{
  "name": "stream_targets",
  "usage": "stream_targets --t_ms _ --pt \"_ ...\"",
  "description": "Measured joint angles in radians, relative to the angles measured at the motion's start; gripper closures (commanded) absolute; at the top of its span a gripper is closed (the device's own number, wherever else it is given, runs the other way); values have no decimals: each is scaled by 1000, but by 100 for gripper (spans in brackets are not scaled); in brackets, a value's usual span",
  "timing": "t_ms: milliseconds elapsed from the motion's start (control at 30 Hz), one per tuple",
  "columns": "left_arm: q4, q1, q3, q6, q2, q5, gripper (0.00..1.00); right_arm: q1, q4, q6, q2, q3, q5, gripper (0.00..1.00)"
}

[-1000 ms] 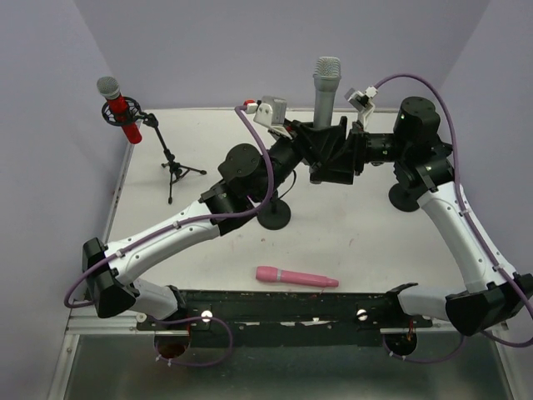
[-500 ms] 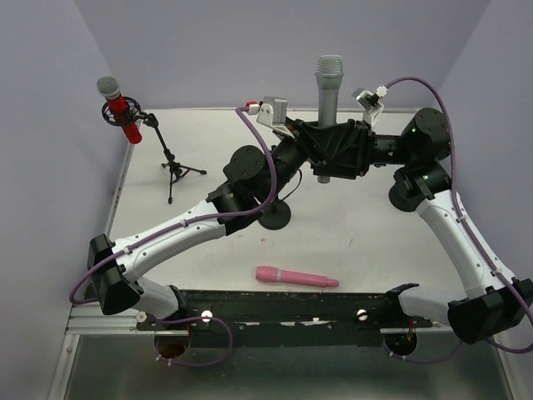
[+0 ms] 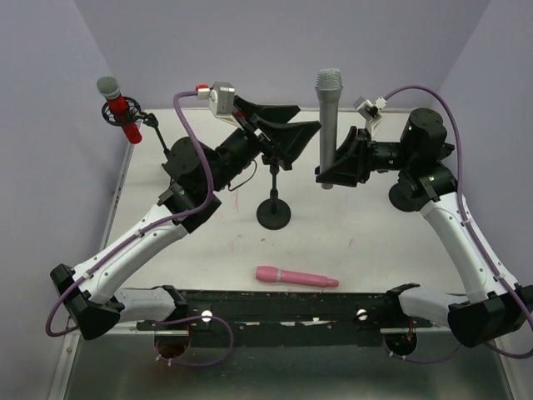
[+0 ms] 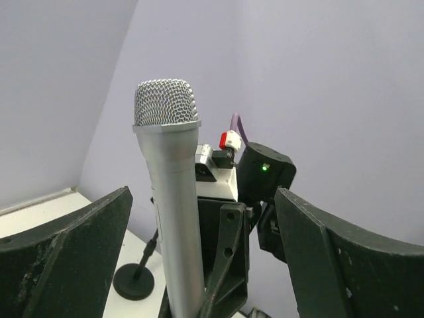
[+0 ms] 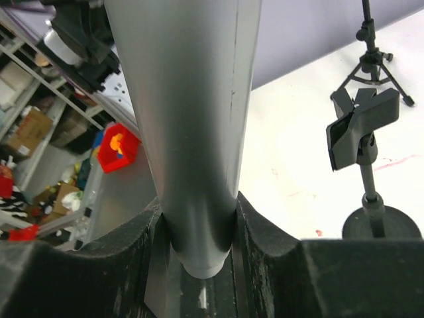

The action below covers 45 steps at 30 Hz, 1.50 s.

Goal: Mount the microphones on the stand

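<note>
**Second attachment in progress: carry and handover**

**Top view.** The right gripper [image 3: 329, 169] is clamping the lower body of the silver-grey microphone [image 3: 328, 112] and holding it upright in the air, mesh head up. It is hanging just to the right of the round-base stand [image 3: 273, 214], near the stand's top but apart from it. The left gripper [image 3: 304, 117] is standing wide open over that stand, with nothing in it. The red microphone [image 3: 122, 110] is sitting in the tripod stand [image 3: 172, 165] at the far left. The pink microphone [image 3: 296, 277] is lying flat on the table [image 3: 366, 242] near the front edge.

**Left wrist view.** Both fingers [image 4: 69, 262] are showing at the frame's sides, spread fully. The silver-grey microphone is rising between them in the picture, but neither finger is touching it.

**Right wrist view.** The pads [image 5: 262, 242] are pressing on both sides of the microphone's tapered end. The clip [image 5: 361, 129] of the round-base stand is standing empty to the right, well clear of the barrel.

**Assessment.** One microphone appears mounted, and the second is in transit. The next move calls for closing the left gripper on the upper part of the microphone, to take it over from the right gripper. The right grip should open only once the left gripper has hold of the barrel. The free arm may later need to steady the stand, since I judge the light pole could tip under a sideways push.
</note>
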<state>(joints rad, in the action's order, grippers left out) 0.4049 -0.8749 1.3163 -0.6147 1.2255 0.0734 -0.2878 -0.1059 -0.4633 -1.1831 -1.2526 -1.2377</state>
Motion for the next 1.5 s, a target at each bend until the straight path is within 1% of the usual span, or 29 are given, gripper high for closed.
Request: stream_targets --t_ms 67,233,400,500,567,600,633,767,800,833,900,933,967,1000,1033,1067,1100,1200,1367,1400,1433,1500 --pt "-32 46 18 -22 -14 75 3 0 -59 76 2 -11 -1 93" --pt "-130 61 71 -35 19 201 3 0 -189 220 2 -44 -2 93" --pt "-253 61 158 -33 92 246 3 0 -248 293 2 -71 -8 93" --pt "-303 54 213 -23 138 250 17 0 -265 309 2 -71 -10 93" --pt "-319 45 232 -13 156 249 31 0 -270 316 2 -71 -11 93" --pt "-325 39 240 -9 163 249 33 0 -272 319 2 -71 -11 93" --pt "-329 35 248 -3 169 250 38 0 -275 320 2 -71 -12 93" --pt "-340 29 270 13 187 247 73 0 -281 330 4 -71 -25 92" --pt "-340 30 270 16 190 245 84 0 -280 331 6 -71 -28 92" --pt "-340 32 270 14 191 245 90 0 -280 331 6 -69 -29 91" --pt "-340 30 269 21 191 244 100 0 -277 330 6 -63 -38 86" --pt "-335 29 263 20 191 244 100 0 -275 327 8 -59 -39 76" --pt "-325 29 255 17 189 244 100 0 -275 324 10 -57 -39 62" --pt "-307 29 238 11 183 241 100 0 -276 322 11 -55 -39 51" --pt "-285 29 218 4 176 233 100 0 -277 320 11 -55 -40 42" --pt "-238 29 174 -8 157 222 100 0 -276 312 11 -54 -43 36" --pt "-225 29 151 -13 143 218 100 0 -270 295 10 -53 -51 32" --pt "-148 28 70 -45 103 198 100 0 -205 237 8 -53 -87 31" --pt "-43 18 8 -74 89 155 100 0 -116 137 -40 -79 -127 31" --pt "-23 14 -1 -78 89 143 100 0 -96 114 -49 -79 -133 33" --pt "0 9 -11 -82 89 133 100 0 -71 87 -56 -77 -138 38" --pt "31 2 -23 -86 89 116 100 0 -24 39 -61 -69 -144 55"
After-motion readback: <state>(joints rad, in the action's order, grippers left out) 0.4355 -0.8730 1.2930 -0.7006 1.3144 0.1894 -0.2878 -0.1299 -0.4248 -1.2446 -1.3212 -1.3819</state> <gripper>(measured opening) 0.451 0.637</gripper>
